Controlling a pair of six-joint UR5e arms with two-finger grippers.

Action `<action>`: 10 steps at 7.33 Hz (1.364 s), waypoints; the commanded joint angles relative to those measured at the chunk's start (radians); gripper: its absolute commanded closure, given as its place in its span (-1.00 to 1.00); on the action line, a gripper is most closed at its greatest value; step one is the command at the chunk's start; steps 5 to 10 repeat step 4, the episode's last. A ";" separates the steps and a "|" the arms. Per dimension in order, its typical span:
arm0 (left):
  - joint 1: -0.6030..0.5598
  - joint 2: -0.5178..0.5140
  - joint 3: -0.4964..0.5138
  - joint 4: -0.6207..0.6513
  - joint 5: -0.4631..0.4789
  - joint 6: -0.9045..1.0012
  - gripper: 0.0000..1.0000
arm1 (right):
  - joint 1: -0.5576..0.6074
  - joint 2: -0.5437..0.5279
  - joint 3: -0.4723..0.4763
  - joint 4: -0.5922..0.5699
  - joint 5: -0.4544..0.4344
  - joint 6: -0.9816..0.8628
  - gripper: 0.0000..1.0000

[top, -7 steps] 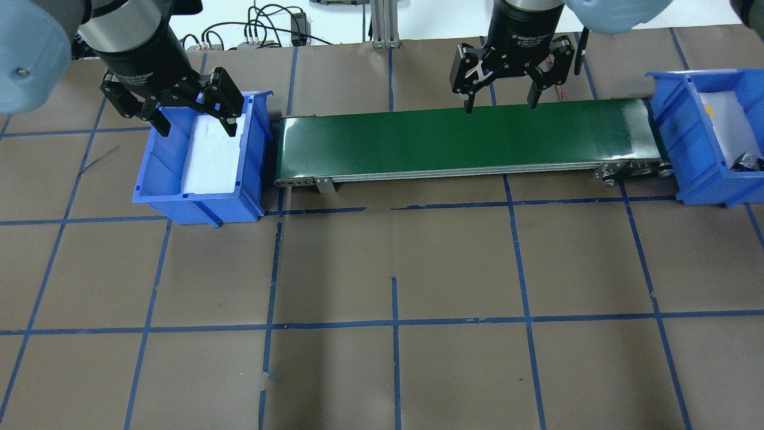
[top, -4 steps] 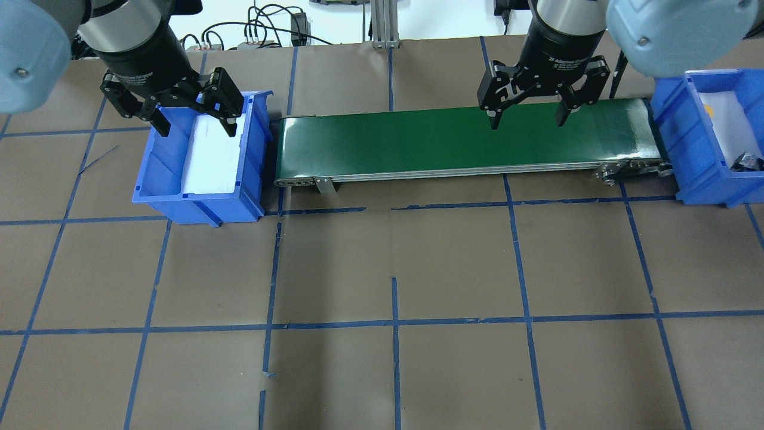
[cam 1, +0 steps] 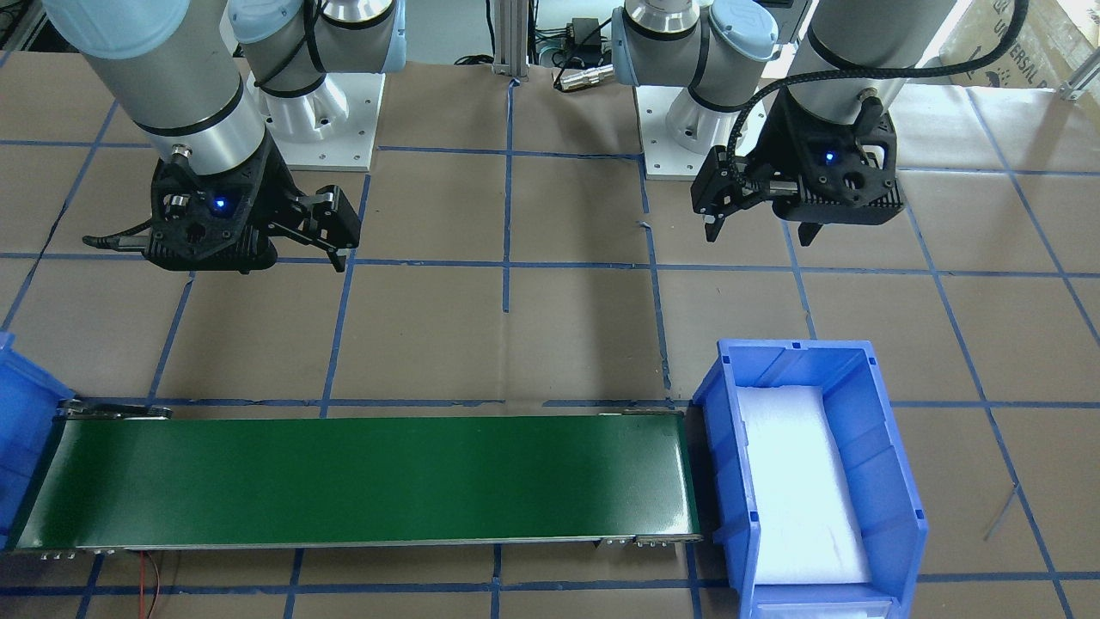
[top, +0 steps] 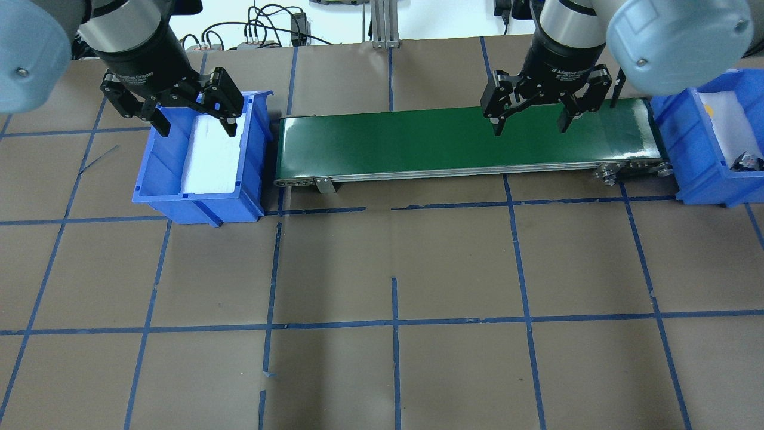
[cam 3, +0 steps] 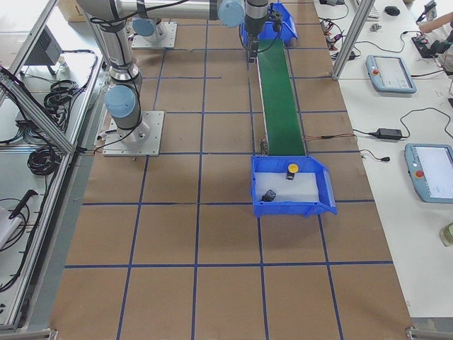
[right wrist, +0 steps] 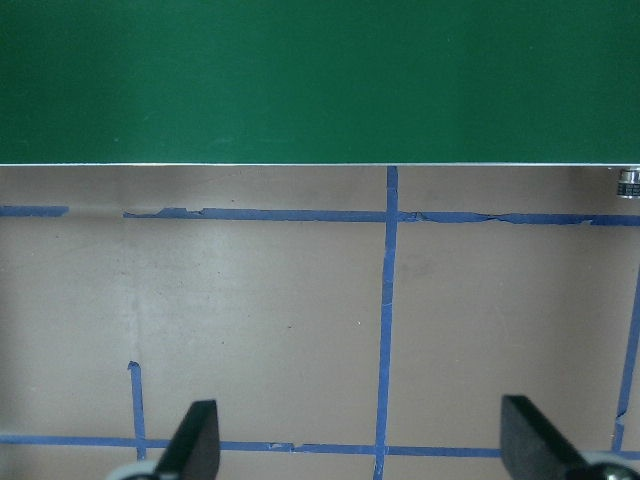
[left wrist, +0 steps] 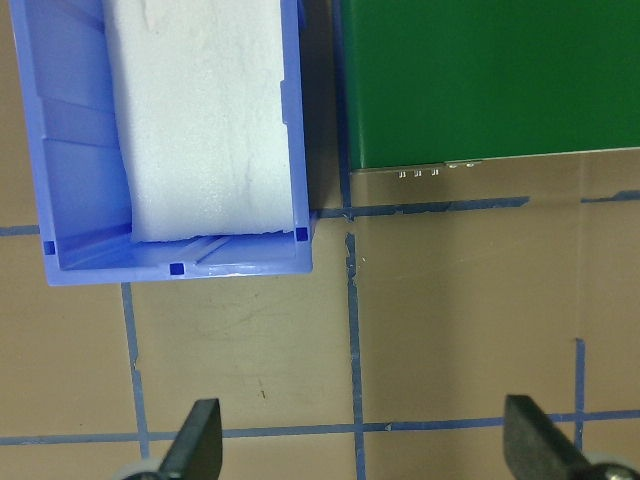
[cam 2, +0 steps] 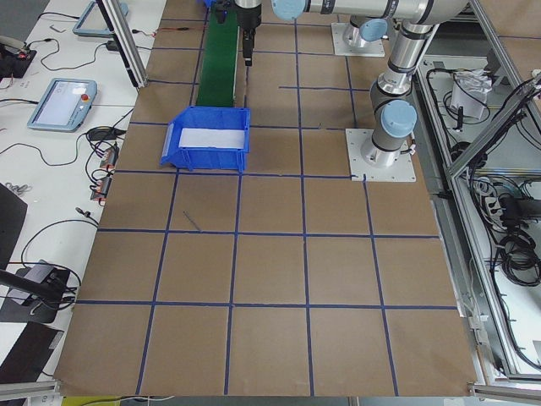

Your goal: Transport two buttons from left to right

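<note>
Black left end effector (top: pixel 197 128) pointing down, jaws spread, near blue bin (top: pixel 252 149), right end effector (top: pixel 530 130) open beside green belt (top: pixel 388 143)

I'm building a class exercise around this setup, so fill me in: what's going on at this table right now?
Two robot arms tend a green conveyor belt that runs between two blue bins. Both buttons, the yellow-capped button and a dark button, lie in the right bin. The left bin shows only white foam. The left gripper and right gripper both hang open, holding nothing.
</note>
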 commanded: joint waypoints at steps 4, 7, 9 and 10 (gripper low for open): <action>0.000 0.000 0.000 0.000 0.000 0.000 -1.00 | -0.015 0.001 0.002 0.029 -0.023 0.013 -1.00; 0.000 0.000 0.000 0.000 0.000 0.000 -1.00 | -0.015 0.001 0.002 0.029 -0.023 0.013 -1.00; 0.000 0.000 0.000 0.000 0.000 0.000 -1.00 | -0.015 0.001 0.002 0.029 -0.023 0.013 -1.00; 0.000 0.000 0.000 0.000 0.000 0.000 -1.00 | -0.015 0.001 0.002 0.029 -0.023 0.013 -1.00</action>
